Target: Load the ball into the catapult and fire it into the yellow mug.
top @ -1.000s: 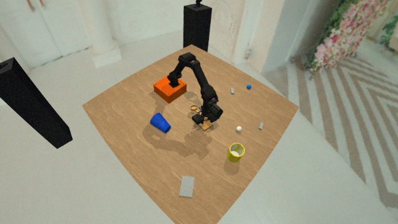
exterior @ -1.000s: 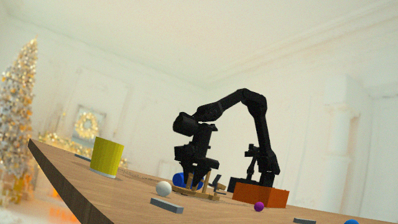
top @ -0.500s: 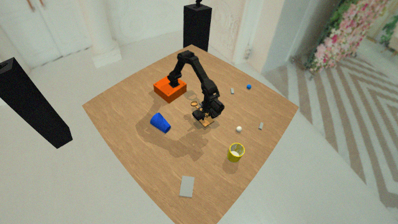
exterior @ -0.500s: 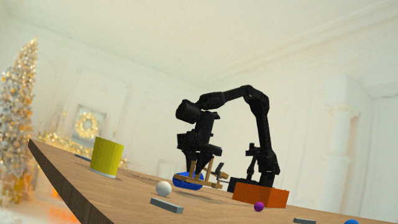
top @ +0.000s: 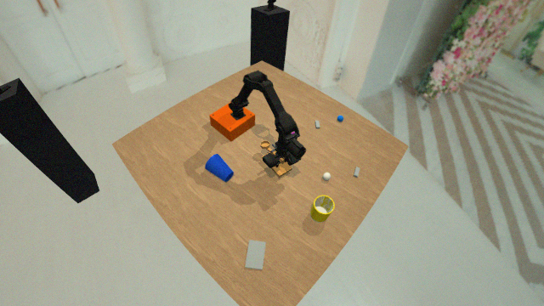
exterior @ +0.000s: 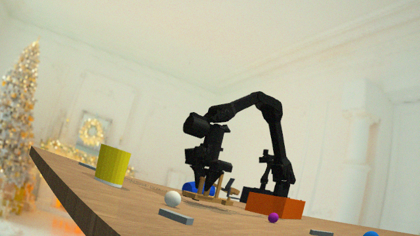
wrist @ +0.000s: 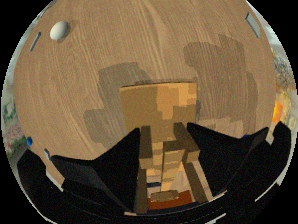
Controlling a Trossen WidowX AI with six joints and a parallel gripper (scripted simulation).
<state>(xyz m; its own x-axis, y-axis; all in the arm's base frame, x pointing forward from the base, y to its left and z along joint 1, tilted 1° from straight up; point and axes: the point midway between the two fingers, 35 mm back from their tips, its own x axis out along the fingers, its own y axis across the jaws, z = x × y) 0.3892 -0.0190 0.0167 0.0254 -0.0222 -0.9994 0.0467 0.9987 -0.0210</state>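
Wooden and small, the catapult [top: 280, 167] stood near the table's middle, largely hidden under the black gripper [exterior: 207, 178], whose fingers had closed halfway onto its upright frame. From above, its arm and cup [top: 265, 144] were hard to make out. The white ball [top: 326, 176] lay apart toward the right edge, with the yellow mug [top: 322, 207] just beyond, nearer the front corner.

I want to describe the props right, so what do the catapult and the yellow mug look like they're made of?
Catapult: looks like pale unfinished wood, tan slats and posts with a matte surface; the gripper is shut on its frame. Yellow mug: smooth, evenly coloured wall with a pale base band, probably plastic or glazed ceramic; the look leaves that open.
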